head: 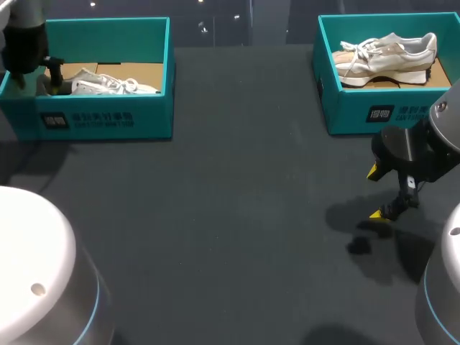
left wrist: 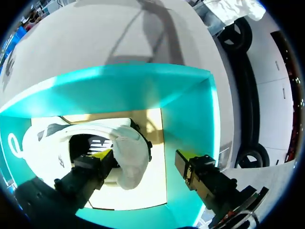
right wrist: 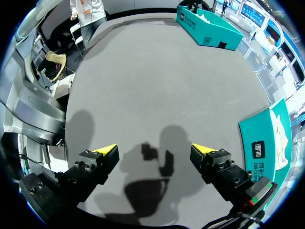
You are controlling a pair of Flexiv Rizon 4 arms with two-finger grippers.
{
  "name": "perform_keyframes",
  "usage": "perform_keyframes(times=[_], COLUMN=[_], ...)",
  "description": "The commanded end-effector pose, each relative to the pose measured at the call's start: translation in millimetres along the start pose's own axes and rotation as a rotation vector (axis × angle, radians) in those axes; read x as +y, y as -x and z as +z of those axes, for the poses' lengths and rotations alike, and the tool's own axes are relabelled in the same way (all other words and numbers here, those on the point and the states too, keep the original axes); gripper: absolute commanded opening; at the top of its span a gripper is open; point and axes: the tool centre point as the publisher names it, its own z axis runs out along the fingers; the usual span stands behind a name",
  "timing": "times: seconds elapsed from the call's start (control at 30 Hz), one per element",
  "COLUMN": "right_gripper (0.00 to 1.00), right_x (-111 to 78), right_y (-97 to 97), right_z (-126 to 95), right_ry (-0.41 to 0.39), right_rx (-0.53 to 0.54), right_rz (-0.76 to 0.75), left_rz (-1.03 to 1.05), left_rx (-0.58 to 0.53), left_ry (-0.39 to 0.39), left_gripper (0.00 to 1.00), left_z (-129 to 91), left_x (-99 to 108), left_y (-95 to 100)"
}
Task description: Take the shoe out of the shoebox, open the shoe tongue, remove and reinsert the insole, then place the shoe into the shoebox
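The shoe (head: 113, 85) — a white laced trainer with a dark lining — lies in the teal box (head: 108, 118) at our left. We judge it light and soft-sided, stiffest at the collar, so that was the place to grip. Our left hand (left wrist: 145, 156) stands wide open astride that collar, holding nothing. The right hand (right wrist: 155, 150) hangs open and empty over the worktop (head: 237, 215).

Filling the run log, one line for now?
left pincer open, one fingertip inside shoe, left shoebox | right pincer open above table | shoe back in box
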Motion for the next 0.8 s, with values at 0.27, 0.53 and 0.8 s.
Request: perform_keyframes(times=[0.27,0.53,0.8], right_gripper=[1.00,1.00,1.00], right_x=[-0.4,-0.4,-0.4], right_y=[-0.8,-0.8,-0.8], right_z=[0.2,0.2,0.2], right_ry=[-0.001,-0.001,-0.001], right_rx=[-0.001,-0.001,-0.001], right_rz=[0.000,0.000,0.000], left_rz=[-0.044,-0.079,-0.068], left_rx=[-0.046,-0.038,-0.063], left_ry=[0.016,0.003,0.010], left_gripper=[1.00,1.00,1.00], left_z=[-56.0,-104.2,-146.8], left_x=[-18.5,-27.6,-37.0], left_y=[-2.8,-11.1,-27.4])
